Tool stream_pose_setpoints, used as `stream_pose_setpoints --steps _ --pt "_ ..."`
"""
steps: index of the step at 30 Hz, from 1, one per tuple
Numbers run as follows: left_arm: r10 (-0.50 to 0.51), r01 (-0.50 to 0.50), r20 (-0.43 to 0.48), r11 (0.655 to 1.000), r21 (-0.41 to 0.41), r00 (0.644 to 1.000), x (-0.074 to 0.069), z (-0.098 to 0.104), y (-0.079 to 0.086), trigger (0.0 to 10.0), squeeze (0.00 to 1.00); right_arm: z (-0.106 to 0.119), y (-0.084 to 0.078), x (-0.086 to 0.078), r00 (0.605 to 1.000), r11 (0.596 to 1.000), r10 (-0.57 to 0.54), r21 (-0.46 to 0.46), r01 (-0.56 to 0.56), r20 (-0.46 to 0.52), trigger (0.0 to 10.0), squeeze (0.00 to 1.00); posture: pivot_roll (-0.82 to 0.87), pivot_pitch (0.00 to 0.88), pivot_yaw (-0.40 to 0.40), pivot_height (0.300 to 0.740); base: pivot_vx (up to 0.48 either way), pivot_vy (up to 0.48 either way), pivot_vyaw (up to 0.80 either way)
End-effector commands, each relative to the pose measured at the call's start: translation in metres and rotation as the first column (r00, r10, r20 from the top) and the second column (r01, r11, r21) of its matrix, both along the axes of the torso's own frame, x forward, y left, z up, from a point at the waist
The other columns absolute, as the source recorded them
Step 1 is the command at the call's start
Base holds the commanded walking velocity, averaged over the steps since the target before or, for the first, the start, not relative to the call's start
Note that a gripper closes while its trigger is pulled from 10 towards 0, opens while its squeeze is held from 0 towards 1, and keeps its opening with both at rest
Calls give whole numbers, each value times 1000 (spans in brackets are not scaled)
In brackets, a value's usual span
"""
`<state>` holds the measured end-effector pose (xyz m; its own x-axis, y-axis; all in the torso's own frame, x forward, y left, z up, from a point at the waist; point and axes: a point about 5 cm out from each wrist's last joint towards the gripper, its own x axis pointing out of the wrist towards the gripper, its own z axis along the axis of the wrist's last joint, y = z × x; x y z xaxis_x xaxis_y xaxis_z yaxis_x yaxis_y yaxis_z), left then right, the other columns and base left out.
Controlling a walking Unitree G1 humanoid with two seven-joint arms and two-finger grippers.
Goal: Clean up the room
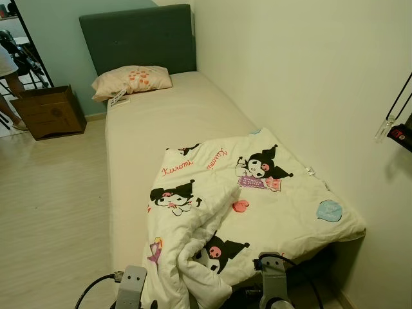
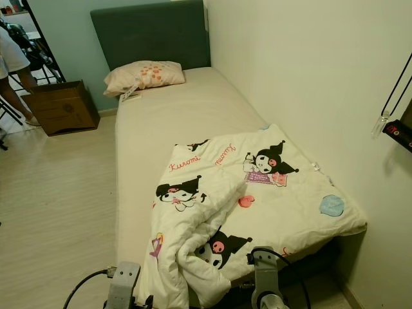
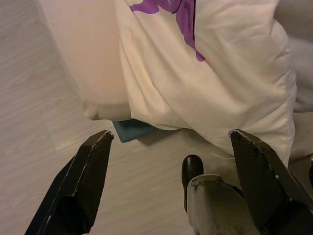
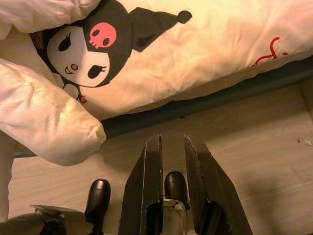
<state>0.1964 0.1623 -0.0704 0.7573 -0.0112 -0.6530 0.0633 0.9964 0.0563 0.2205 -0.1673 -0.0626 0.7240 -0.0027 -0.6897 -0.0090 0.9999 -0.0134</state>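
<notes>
A crumpled white blanket (image 1: 244, 206) printed with black cartoon figures lies bunched at the foot of a bed (image 1: 161, 122). One fold spills over the foot edge towards the floor. A pink-dotted pillow (image 1: 132, 80) rests against the green headboard (image 1: 138, 38), with a small tag-like item (image 1: 118, 98) beside it. My left gripper (image 3: 171, 136) is open above the floor, just short of the blanket's hanging fold (image 3: 210, 83). My right gripper (image 4: 172, 139) is slightly open and holds nothing; it points at the floor below the blanket edge (image 4: 146, 63). Both silver arms (image 1: 132, 286) sit low before the bed's foot.
The bed stands against the white wall (image 1: 309, 71) on the right. A brown cardboard box (image 1: 48, 111) sits on the wooden floor (image 1: 51, 206) left of the headboard, with a person's leg (image 1: 8, 106) beside it. A dark fixture (image 1: 399, 132) juts from the right wall.
</notes>
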Motion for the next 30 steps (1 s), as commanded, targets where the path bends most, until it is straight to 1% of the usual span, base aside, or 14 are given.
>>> stream_pose_setpoints --steps 1,12,22,26,30 --pt "-6 6 -8 1000 16 1000 -2 -1 5 10000 0 -3 3 -5 1000 1000 1 6 -1 -22 10000 0 -50 64 36 740 0 0 0" --pt "-2 2 -15 1000 18 1000 -4 -2 2 10000 0 -4 2 -5 1000 1000 1 4 -1 -24 10000 0 -48 69 35 740 0 0 0" --pt "8 -8 -11 999 34 1000 -3 -2 5 10000 0 -4 2 -5 1000 1000 2 4 -2 -23 10000 0 -46 71 38 740 0 0 0" --pt "6 -5 -16 999 52 1000 -4 -2 6 10000 0 -4 2 -5 1000 1000 -1 5 1 -23 10000 0 -46 71 38 740 0 0 0" --pt "1 0 -23 999 46 1000 -5 -3 5 10000 0 -4 2 -6 1000 1000 -4 7 4 -23 10000 0 -47 74 41 740 0 0 0"
